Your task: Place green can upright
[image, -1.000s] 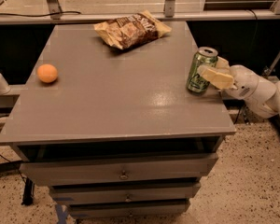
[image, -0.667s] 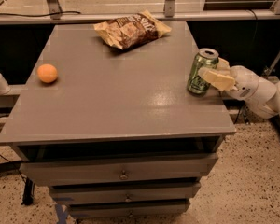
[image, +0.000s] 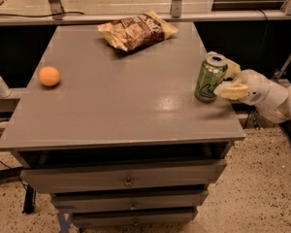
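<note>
The green can [image: 209,79] stands near the right edge of the counter [image: 116,106] — long axis close to vertical, silver top up, leaning slightly right — beside the open gripper [image: 223,79], which reaches in from the right.

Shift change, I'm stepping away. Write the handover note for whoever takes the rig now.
Gripper: at the right edge of the table, fingers open beside the green can.
Green can: top up, leaning slightly, base seemingly on the tabletop near that edge.
Done: can brought to the table, roughly upright.
Left: back away, check that the can stands alone.
</note>
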You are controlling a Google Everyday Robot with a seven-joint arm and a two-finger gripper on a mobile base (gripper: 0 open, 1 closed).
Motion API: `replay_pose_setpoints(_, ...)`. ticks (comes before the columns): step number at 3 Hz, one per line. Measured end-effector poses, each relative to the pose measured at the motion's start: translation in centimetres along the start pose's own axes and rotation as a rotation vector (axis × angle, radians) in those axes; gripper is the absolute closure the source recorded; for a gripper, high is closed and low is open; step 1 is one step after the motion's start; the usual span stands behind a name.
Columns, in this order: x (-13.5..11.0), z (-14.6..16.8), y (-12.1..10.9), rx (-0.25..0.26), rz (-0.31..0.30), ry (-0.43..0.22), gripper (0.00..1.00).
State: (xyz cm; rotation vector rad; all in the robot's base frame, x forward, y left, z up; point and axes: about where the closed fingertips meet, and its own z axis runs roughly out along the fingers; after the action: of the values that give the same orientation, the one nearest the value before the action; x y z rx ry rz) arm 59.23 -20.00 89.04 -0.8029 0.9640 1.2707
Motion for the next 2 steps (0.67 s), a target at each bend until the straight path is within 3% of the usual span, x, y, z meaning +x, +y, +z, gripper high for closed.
replay_pose_setpoints(1, -0.2, -0.2, 0.0, 0.006, -0.002, 0.004, 0.00)
replay_pose_setpoints(2, -2.0, -1.0, -0.2, 0.047, -0.044, 0.047, 0.00)
